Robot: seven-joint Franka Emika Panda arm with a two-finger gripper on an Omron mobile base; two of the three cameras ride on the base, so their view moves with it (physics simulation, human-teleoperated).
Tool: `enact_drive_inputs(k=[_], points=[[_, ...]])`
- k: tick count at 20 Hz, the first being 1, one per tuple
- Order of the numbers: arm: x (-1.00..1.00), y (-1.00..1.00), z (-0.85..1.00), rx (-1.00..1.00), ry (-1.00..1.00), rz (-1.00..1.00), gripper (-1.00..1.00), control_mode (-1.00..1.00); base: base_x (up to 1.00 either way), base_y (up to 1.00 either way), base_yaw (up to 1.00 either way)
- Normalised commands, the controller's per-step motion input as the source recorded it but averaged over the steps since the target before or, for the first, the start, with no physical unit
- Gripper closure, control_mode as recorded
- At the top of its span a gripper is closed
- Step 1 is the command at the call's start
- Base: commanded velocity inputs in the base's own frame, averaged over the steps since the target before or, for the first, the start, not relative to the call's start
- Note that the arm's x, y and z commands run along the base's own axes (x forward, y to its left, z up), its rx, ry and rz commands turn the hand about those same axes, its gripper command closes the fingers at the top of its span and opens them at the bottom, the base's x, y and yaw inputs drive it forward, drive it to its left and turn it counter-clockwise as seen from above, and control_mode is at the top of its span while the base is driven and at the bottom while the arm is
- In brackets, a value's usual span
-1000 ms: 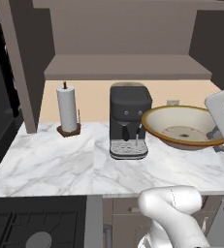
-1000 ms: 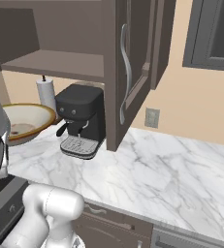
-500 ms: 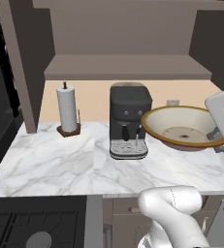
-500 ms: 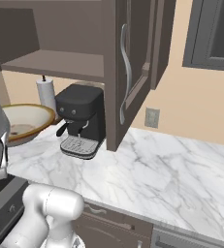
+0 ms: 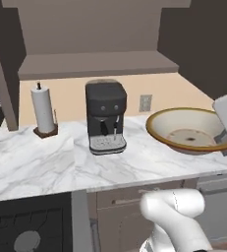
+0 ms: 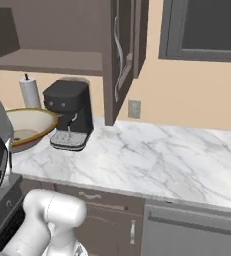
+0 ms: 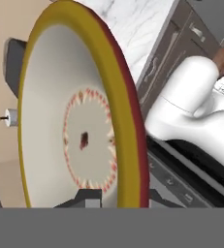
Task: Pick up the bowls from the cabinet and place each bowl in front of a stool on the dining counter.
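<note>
One cream bowl (image 5: 189, 129) hangs over the marble counter (image 5: 46, 165). We see our gripper (image 7: 117, 195) clamped tight on its rim, beside the coffee machine (image 5: 105, 116).

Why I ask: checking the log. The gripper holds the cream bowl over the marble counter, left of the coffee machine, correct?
Not quite: the cream bowl is right of the coffee machine, as the left base view shows. It is held by the gripper over the counter.

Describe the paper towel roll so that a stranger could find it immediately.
Look at the white marble counter below the open brown cabinet shelf. Left of the black coffee machine, near the wall, stands the paper towel roll: the one tall white cylinder, upright on a small brown base.
</note>
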Motion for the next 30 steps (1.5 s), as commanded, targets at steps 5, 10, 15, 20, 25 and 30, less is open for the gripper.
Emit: enact_drive_inputs(k=[5, 10, 15, 20, 25, 30], points=[[0.00, 0.00, 0.00, 0.00, 0.00, 0.00, 1.00, 1.00, -0.31, 0.00, -0.65], [0.00, 0.00, 0.00, 0.00, 0.00, 0.00, 1.00, 1.00, -0.24, 0.00, -0.72], [0.00, 0.00, 0.00, 0.00, 0.00, 0.00, 1.00, 1.00, -0.12, 0.00, -0.75], [0.00, 0.00, 0.00, 0.00, 0.00, 0.00, 1.00, 1.00, -0.04, 0.00, -0.82], [0.00, 0.00, 0.00, 0.00, 0.00, 0.00, 1.00, 1.00, 0.14, 0.14, -0.88], [0.00, 0.00, 0.00, 0.00, 0.00, 0.00, 1.00, 1.00, 0.19, 0.15, -0.87]])
